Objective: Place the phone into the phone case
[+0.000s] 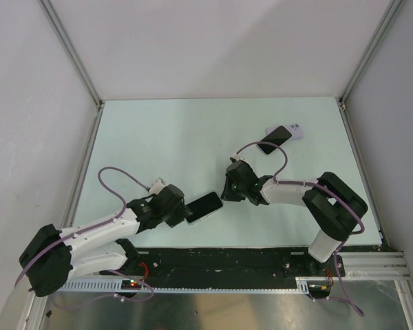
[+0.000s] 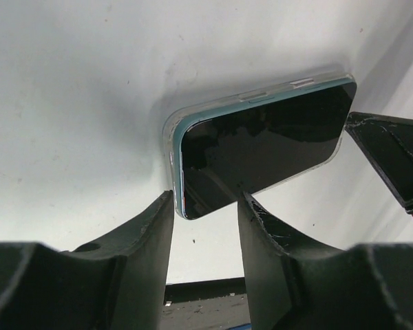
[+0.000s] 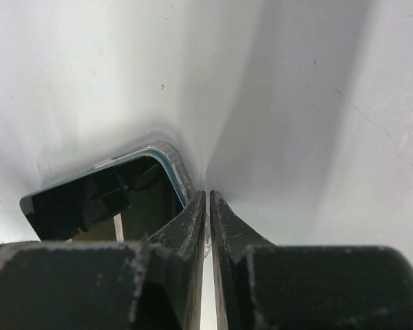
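Note:
A dark-screened phone [image 1: 206,205] with a teal rim lies flat on the table between both arms, seated in a clear phone case [image 2: 171,137]. My left gripper [image 1: 186,210] is at its near-left end. In the left wrist view the left gripper [image 2: 205,206] stands open, with the phone [image 2: 261,144] corner between the fingertips. My right gripper [image 1: 226,194] is at the far end, shut. Seen from the right wrist, the right gripper [image 3: 208,198] has its tips against the case's corner [image 3: 175,161], beside the phone [image 3: 103,199].
A second dark phone [image 1: 274,139] lies at the back right, partly over a lilac case [image 1: 294,130]. Grey walls with metal rails enclose the pale green table [image 1: 165,137]. The black front rail [image 1: 220,261] runs by the arm bases.

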`<state>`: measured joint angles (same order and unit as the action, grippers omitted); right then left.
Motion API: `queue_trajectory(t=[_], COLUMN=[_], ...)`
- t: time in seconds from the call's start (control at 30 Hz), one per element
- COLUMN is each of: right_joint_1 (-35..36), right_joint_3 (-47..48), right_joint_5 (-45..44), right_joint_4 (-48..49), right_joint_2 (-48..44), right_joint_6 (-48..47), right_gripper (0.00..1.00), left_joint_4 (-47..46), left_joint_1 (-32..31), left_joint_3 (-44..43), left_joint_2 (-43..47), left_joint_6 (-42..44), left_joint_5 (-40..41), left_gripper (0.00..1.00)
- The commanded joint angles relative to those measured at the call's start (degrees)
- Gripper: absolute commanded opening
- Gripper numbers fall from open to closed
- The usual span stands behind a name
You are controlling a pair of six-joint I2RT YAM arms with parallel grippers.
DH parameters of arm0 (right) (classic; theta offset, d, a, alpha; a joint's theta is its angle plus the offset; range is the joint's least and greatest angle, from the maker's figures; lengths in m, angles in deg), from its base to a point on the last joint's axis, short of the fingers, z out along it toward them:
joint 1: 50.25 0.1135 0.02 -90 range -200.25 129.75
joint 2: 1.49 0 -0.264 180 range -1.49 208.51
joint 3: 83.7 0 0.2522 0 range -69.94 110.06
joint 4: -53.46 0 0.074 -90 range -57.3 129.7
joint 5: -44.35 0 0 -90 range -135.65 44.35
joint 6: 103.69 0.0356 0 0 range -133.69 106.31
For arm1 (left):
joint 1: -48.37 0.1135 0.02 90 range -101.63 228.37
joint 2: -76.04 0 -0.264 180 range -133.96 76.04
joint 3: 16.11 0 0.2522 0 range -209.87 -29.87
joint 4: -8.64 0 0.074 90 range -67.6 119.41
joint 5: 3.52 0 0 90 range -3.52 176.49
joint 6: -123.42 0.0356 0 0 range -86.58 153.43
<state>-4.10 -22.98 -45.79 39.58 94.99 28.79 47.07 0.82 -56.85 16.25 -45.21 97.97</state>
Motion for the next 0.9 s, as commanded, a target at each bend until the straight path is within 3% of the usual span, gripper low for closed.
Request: queue_trajectory(t=[0.0, 0.3, 0.53, 0.87], right_joint_1=[0.8, 0.9, 0.1, 1.6], right_joint_3=[-0.4, -0.4, -3.0, -4.0], right_joint_5=[1.3, -1.5, -3.3, -5.0], right_joint_4=[-4.2, -5.8, -5.5, -6.6], right_joint_2=[2.1, 1.2, -1.9, -3.5], right_joint_6=[0.0, -0.5, -0.4, 0.1], right_gripper=[0.12, 0.15, 0.34, 0.15], left_joint_4=[3.0, 4.7, 4.2, 1.6], left_joint_1=[-0.7, -1.5, -1.7, -1.6], left_joint_3=[-0.7, -0.9, -1.8, -1.3], left_joint_2=[1.5, 2.5, 0.4, -1.6], left_joint_6=[-2.3, -4.3, -4.0, -3.4], left_joint_5=[2.7, 3.5, 3.4, 2.7], left_gripper=[0.47, 0.47, 0.40, 0.37])
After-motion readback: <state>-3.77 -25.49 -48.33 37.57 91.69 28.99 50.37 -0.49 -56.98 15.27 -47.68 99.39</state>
